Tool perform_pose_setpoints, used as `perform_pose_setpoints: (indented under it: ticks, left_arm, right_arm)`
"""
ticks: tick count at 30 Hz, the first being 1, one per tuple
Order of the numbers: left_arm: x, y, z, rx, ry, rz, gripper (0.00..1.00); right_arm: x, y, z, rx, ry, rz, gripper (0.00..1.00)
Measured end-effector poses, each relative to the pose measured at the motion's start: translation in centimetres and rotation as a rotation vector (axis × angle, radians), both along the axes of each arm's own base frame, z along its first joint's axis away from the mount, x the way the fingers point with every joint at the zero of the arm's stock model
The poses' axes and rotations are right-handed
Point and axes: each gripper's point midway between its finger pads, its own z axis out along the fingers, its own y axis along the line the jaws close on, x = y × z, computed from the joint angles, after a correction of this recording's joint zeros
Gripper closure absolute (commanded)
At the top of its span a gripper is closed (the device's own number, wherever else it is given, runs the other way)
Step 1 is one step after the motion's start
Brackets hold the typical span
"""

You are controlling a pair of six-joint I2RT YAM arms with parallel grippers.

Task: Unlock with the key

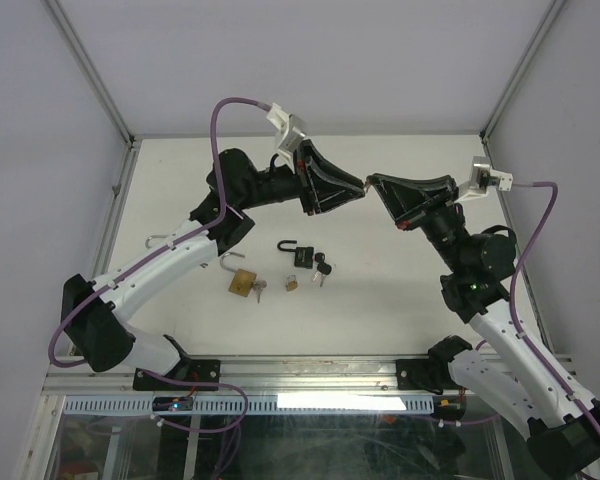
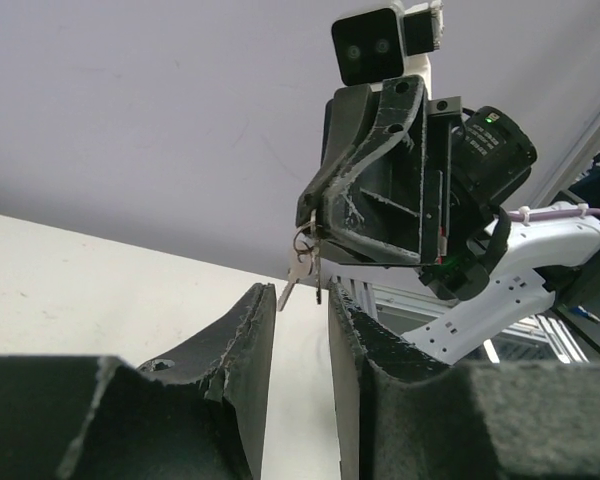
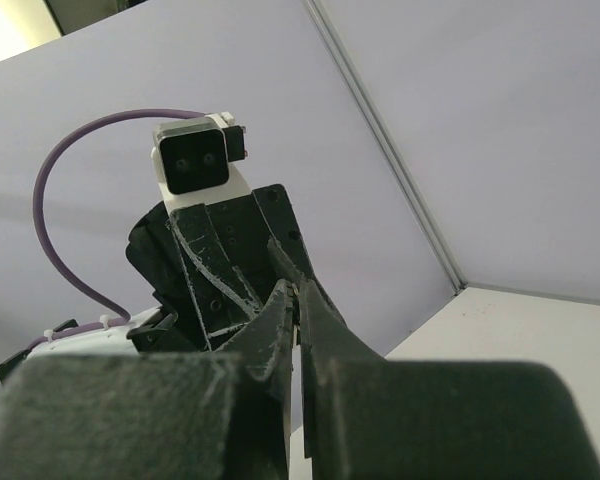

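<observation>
My right gripper (image 1: 373, 181) (image 3: 298, 298) hangs high over the table, shut on a thin key ring (image 2: 305, 240). A silver key (image 2: 291, 287) and a dark key (image 2: 318, 281) dangle from the ring. My left gripper (image 1: 357, 189) (image 2: 302, 300) faces it tip to tip. Its jaws are open with a narrow gap, and the keys hang just past its fingertips (image 2: 263, 300), untouched as far as I can see. Below on the table lie a black padlock (image 1: 296, 252) with its shackle raised and a brass padlock (image 1: 242, 283).
Another bunch of keys (image 1: 322, 266) lies right of the black padlock. A small brass lock (image 1: 291, 284) sits beside the brass padlock. A loose metal shackle (image 1: 160, 238) lies at the left, near my left arm. Metal frame posts edge the white table (image 1: 400, 300).
</observation>
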Motion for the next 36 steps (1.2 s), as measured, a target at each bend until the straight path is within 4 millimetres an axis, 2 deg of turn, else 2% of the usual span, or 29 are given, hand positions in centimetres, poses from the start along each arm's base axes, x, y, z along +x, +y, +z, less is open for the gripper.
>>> perform_pose_setpoints:
  ticks: [6,8,11,18,19,20,21,22,23,27,31,33,36]
  left_arm:
    - [-1.1,-0.2,0.6,-0.012,-0.019,-0.043,0.74]
    - [-1.2,-0.2,0.7,-0.013,-0.021,-0.049,0.81]
    - [-1.5,-0.3,0.7,-0.014,-0.019,-0.057,1.0]
    - [-1.4,-0.3,0.8,-0.014,-0.013,-0.053,1.0]
    - [-1.3,-0.3,0.8,-0.011,-0.01,-0.049,1.0]
    - [-1.2,-0.3,0.6,-0.004,-0.006,-0.045,1.0]
    - [-1.1,-0.3,0.5,0.007,0.0,-0.038,1.0]
    - [-0.9,-0.4,0.3,0.025,0.007,-0.027,1.0]
    - [-0.7,-0.4,0.1,0.039,0.006,-0.015,1.0]
    - [0.4,-0.1,-2.0,0.171,-0.003,0.045,1.0]
    - [0.8,1.1,-6.3,0.387,-0.048,0.076,1.0]
    - [0.3,2.4,-8.8,0.517,-0.078,0.063,1.0]
    - [-0.7,4.0,-11.1,0.664,-0.129,0.023,1.0]
  right_arm:
    - [-0.1,0.1,0.0,-0.002,-0.002,0.004,1.0]
    - [-0.1,0.1,0.0,-0.003,-0.004,0.006,1.0]
    - [-0.1,0.1,0.0,-0.002,-0.005,0.008,1.0]
    - [-0.5,0.2,0.3,-0.001,-0.024,0.022,1.0]
    - [-0.5,0.2,0.3,-0.003,-0.024,0.022,0.96]
    - [-0.5,0.2,0.2,-0.007,-0.024,0.021,0.76]
    - [-0.5,0.3,0.0,-0.015,-0.02,0.019,0.48]
    - [-0.5,0.3,-0.3,-0.031,-0.016,0.014,0.16]
    - [-0.5,0.2,-0.6,-0.048,-0.008,0.011,0.01]
    - [-1.3,0.0,-2.1,-0.201,0.006,-0.024,0.0]
    - [-2.7,-1.0,-1.3,-0.39,-0.046,-0.073,0.0]
    - [-4.0,-1.3,-0.7,-0.486,-0.101,-0.067,0.01]
    - [-6.1,-1.0,-0.6,-0.606,-0.196,-0.006,0.03]
